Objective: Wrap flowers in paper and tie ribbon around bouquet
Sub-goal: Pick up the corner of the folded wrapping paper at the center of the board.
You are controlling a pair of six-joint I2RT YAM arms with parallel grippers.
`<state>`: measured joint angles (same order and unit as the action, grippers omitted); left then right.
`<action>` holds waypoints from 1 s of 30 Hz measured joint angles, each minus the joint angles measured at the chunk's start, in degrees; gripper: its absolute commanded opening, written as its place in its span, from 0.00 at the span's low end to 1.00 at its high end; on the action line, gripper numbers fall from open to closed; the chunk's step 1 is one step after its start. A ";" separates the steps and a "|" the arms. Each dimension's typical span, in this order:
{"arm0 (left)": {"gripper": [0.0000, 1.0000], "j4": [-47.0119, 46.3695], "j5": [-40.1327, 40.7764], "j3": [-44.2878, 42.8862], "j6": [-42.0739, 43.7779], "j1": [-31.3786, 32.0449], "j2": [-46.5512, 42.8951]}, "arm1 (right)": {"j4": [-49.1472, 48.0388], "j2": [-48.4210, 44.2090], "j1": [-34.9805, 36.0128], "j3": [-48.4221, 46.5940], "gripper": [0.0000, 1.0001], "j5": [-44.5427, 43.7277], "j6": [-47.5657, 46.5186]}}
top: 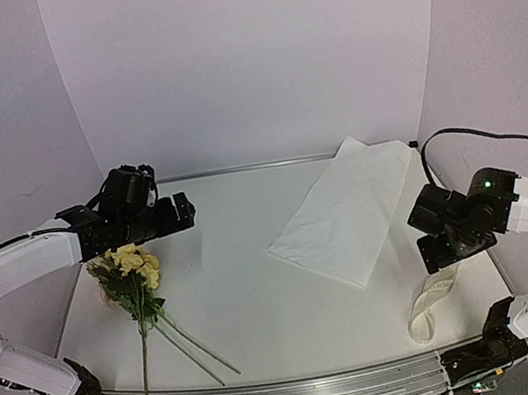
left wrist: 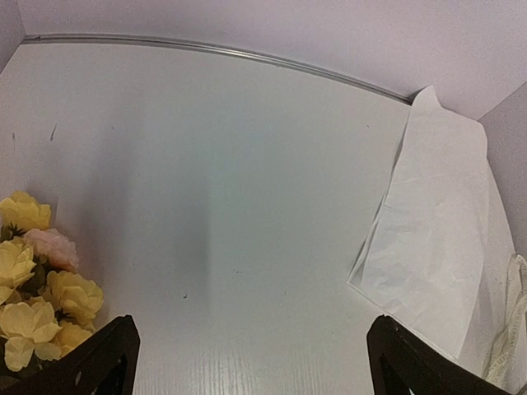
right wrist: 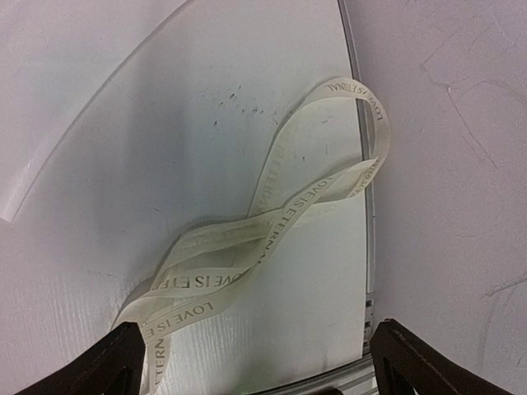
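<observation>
The flowers (top: 130,273) lie at the table's left, yellow blooms toward the back and thin stems running to the front edge; the blooms (left wrist: 37,296) also show at the lower left of the left wrist view. My left gripper (top: 184,213) hovers just behind and right of the blooms, open, with only bare table between its fingers (left wrist: 115,362). The paper (top: 347,209) lies flat at the back right, its corner (left wrist: 436,239) ahead of that gripper. The ribbon (top: 432,303) lies looped at the front right. Above the ribbon (right wrist: 272,239), my right gripper (top: 423,237) is open and holds nothing.
A metal rail (top: 306,388) runs along the table's front edge and another (left wrist: 214,49) along the back. White walls close in the sides and back. The ribbon's loop reaches the table's right edge strip (right wrist: 366,247). The paper's edge (right wrist: 58,82) shows at the upper left of the right wrist view.
</observation>
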<state>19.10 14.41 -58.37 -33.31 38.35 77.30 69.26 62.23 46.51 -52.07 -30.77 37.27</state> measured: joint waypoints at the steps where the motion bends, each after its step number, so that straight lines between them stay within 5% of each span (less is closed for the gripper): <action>1: 1.00 -0.55 -0.97 -0.01 0.55 -0.01 -0.02 | -0.62 0.23 -0.64 0.00 0.98 1.15 0.47; 15: 0.99 -7.83 -20.53 -9.09 1.80 -1.92 22.09 | -15.63 10.74 -18.01 0.87 0.98 24.23 8.32; 30: 0.68 -23.18 -38.81 -15.56 -16.98 -0.19 41.84 | -28.76 25.81 -24.86 -0.02 0.95 39.08 10.59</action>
<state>-4.09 -24.40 -73.93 -50.29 38.16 119.14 40.50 88.05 21.65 -52.09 8.30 47.87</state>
